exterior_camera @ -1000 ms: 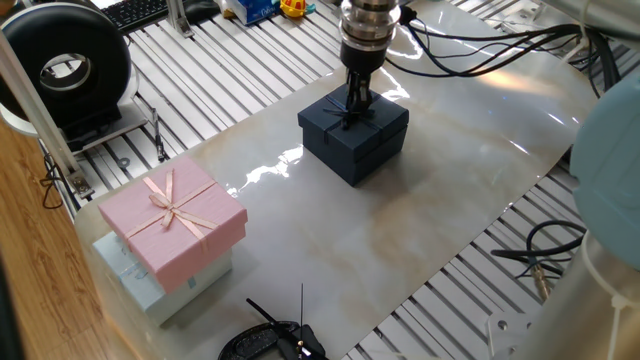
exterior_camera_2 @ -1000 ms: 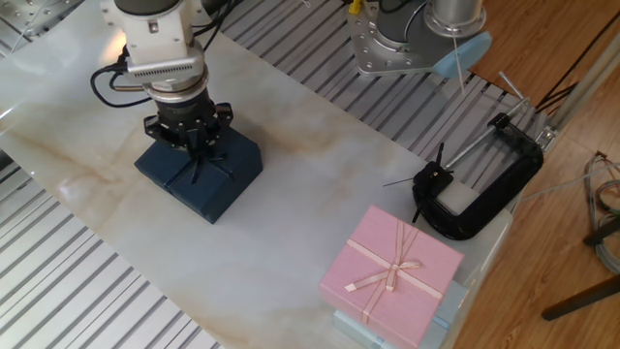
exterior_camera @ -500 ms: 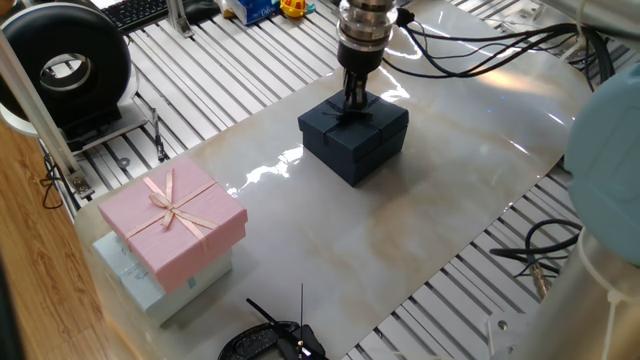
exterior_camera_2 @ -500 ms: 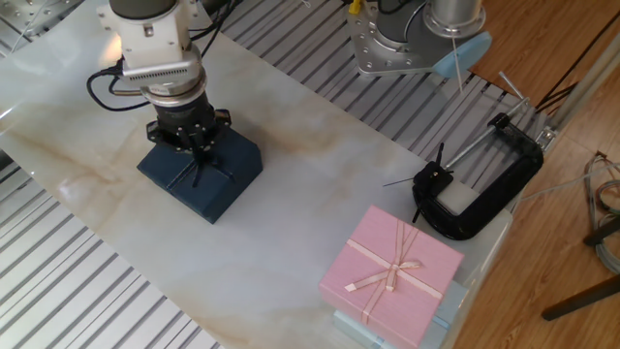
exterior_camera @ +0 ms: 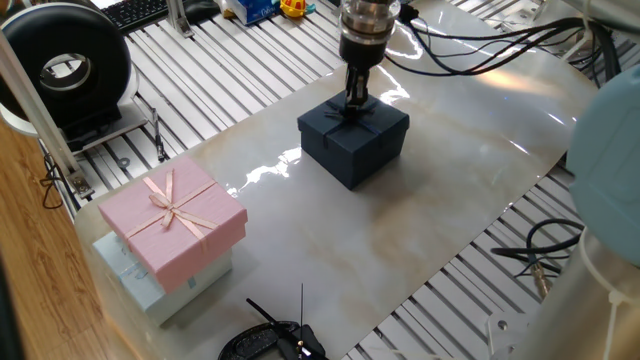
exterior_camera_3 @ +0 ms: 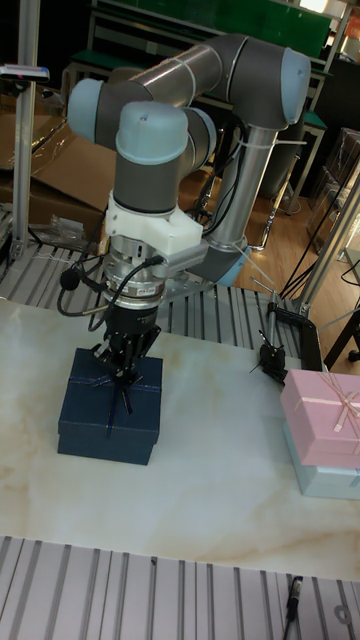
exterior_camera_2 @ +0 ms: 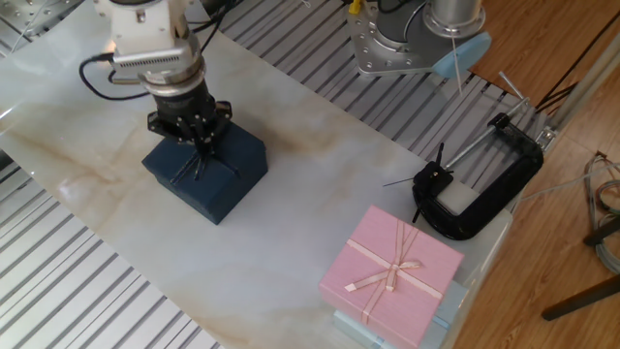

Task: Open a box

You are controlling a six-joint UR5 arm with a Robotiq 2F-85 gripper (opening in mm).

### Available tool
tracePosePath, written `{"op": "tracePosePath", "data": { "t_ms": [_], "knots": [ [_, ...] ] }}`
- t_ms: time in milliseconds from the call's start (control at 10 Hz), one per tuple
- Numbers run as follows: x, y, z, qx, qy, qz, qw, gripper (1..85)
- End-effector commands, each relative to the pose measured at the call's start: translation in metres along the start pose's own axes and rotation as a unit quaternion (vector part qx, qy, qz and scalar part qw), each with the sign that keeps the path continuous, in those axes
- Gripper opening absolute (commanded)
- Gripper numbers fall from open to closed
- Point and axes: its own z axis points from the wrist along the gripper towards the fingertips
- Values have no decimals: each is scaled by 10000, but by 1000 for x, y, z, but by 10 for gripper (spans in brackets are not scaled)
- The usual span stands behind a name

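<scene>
While the fingers stay pinched on the ribbon bow [exterior_camera_2: 201,155] atop the lid [exterior_camera: 357,122], the gripper [exterior_camera_2: 200,145] has risen a little compared with a moment ago, and the bow's loops now stand drawn up under it. The box [exterior_camera_3: 110,405] looks taller in the other fixed view than it did, so I judge the lid is starting to slide up off the base, though no brown interior shows yet. It sits toward the far edge of the marble-look desk [exterior_camera: 430,220], well apart from the pink box [exterior_camera: 172,222] at the near left corner. Above, the wrist points straight down, with the grey arm [exterior_camera_3: 200,70] arching back behind it.
</scene>
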Motion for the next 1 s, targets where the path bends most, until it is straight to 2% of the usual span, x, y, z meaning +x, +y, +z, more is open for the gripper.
{"op": "tracePosePath", "data": {
  "t_ms": [0, 300, 500, 800, 900],
  "knots": [
    [5, 1, -25, -4, 77, 104, 9999, 13],
    [3, 2, -33, 17, 99, 181, 9998, 13],
    [2, -7, -32, 186, 108, 286, 9994, 13],
    [-6, 3, -34, 27, -8, 541, 9985, 13],
    [-21, 20, -44, -12, -48, 702, 9975, 13]
  ]
}}
